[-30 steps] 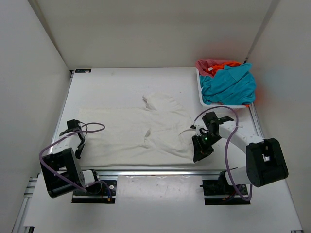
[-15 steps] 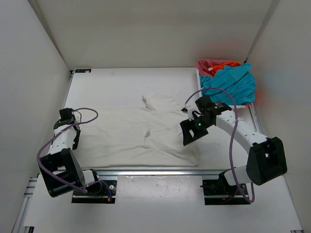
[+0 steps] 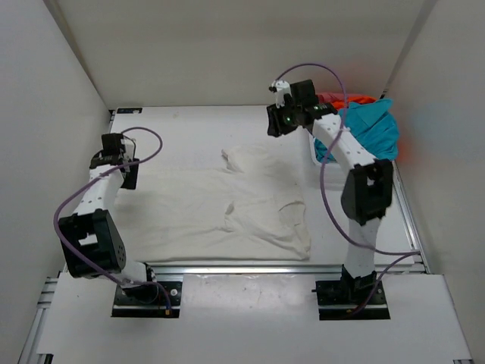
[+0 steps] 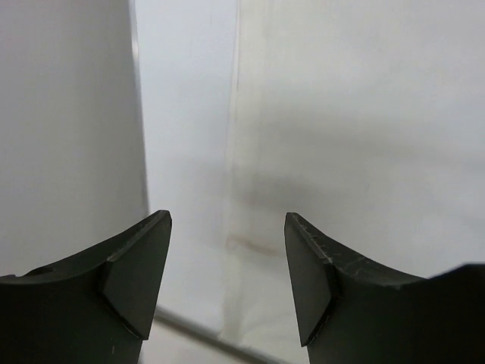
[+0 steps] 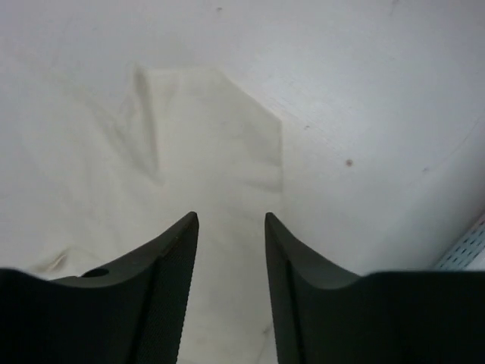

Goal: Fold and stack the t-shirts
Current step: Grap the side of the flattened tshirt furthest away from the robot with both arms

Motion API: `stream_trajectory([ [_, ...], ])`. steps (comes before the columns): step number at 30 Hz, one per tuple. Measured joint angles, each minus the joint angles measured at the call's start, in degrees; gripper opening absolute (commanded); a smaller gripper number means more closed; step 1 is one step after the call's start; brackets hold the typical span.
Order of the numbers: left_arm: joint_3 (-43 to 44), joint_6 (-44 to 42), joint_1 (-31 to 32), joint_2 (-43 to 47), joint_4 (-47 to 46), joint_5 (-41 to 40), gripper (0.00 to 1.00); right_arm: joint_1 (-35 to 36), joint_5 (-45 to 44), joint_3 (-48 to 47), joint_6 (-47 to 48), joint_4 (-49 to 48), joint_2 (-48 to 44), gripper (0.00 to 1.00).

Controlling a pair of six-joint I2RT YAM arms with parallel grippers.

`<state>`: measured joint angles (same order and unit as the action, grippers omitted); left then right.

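Note:
A white t-shirt [image 3: 220,205] lies spread flat on the table, one sleeve [image 3: 246,158] pointing to the back. My left gripper [image 3: 129,180] hovers over the shirt's left edge [image 4: 364,114]; it [image 4: 227,227] is open with nothing between its fingers. My right gripper [image 3: 271,125] hangs high over the back of the table, above that sleeve [image 5: 189,129]; it [image 5: 231,220] is open and holds nothing. A teal-blue t-shirt [image 3: 364,129] lies heaped in the basket over a pinkish-red one [image 3: 333,97] and an orange one [image 3: 362,98].
The white mesh basket [image 3: 313,148] stands at the back right, close behind my right arm. White walls enclose the table on the left, back and right. A metal rail [image 3: 242,267] runs along the near edge.
Both grippers opened and let go of the white shirt. The left moved back along the shirt's left edge; the right rose from the front right corner to the back near the basket.

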<state>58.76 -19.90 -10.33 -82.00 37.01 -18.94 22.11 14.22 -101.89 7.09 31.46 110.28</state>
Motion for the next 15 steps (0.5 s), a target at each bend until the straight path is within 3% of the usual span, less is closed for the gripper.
stream_trajectory([
  [8,13.2,8.2,-1.1,-14.3,-4.4,7.7,0.73,-3.6,0.5,-50.2,-4.8,7.2,38.4,0.5],
  [10,14.8,8.9,0.3,-17.7,-4.7,7.8,0.73,-3.6,0.5,-53.9,-5.4,9.2,42.4,0.53],
  [15,19.5,10.3,2.8,-25.5,-4.2,7.9,0.73,-2.1,1.9,-50.9,-6.1,13.3,43.4,0.59],
])
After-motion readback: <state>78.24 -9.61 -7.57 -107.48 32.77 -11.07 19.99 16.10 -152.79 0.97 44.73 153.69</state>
